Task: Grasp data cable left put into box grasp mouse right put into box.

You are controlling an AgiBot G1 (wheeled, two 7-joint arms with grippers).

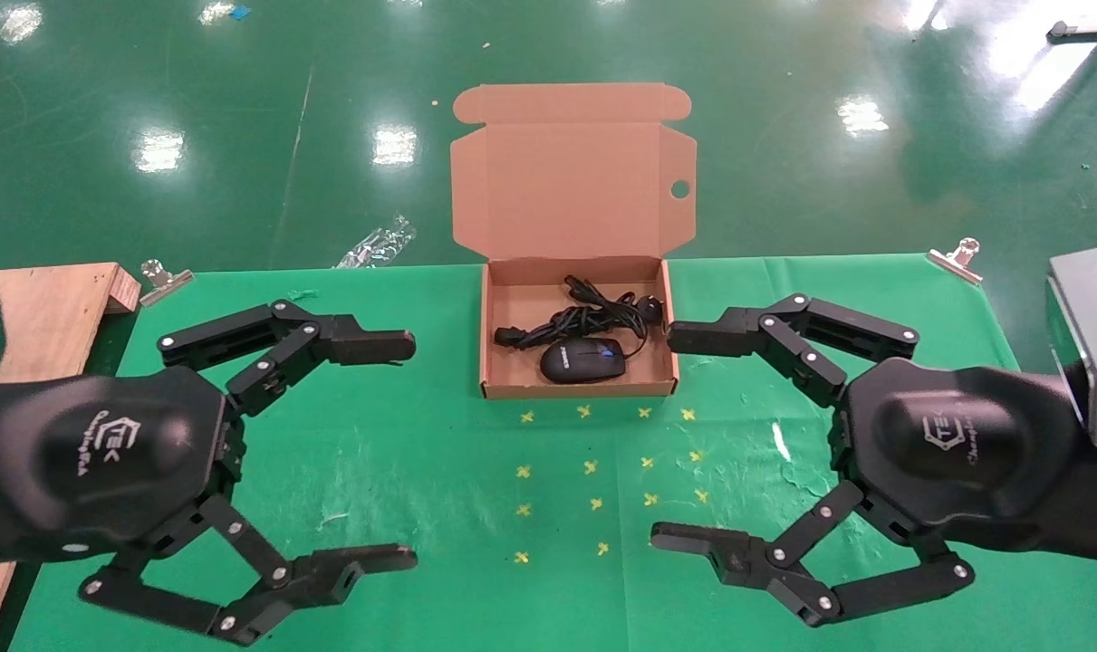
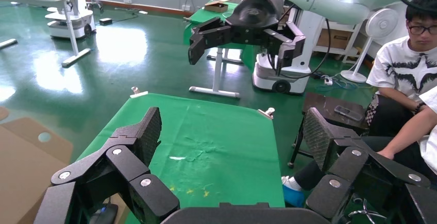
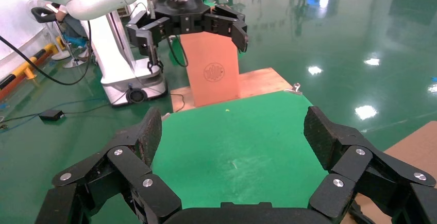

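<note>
Cable (image 1: 584, 319) floppy, mouse (image 1: 582, 362) light, slick; both lie in box (image 1: 488, 326). Left gripper (image 1: 403, 451) and right gripper (image 1: 670, 439) gape wide, empty.

I see a tabletop (image 1: 403, 435) covered with a green cloth, held at its far corners by two metal clips (image 1: 163, 279). The box (image 1: 577, 388) sits on it near the far edge, lid standing open. Small yellow cross marks (image 1: 591, 467) dot the cloth just in front of the box. A wooden board (image 1: 54, 308) lies at the left edge.
</note>
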